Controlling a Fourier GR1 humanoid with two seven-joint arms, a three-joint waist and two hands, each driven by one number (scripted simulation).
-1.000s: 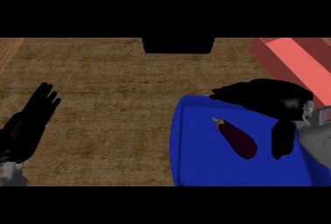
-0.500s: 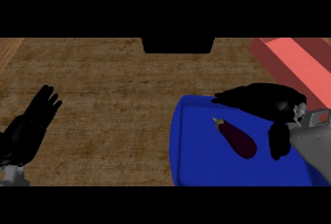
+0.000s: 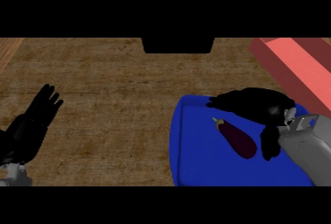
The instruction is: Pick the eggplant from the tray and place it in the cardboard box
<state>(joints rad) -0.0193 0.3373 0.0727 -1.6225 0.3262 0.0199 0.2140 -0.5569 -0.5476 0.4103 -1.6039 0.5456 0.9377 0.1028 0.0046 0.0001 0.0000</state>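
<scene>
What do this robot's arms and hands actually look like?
Both forearms are smooth grey casings, blocky near the wrist, ending in matte black hands with slim fingers and a thumb: the left hand and the right hand. No cables or markings show.

Brown wood-grained table top (image 3: 116, 87)

Bare table (image 3: 123, 87) lies open between tray (image 3: 194, 170) and left robot hand (image 3: 32, 127) (resting at edge); cardboard box (image 3: 297, 65) borders tray's far right.
</scene>
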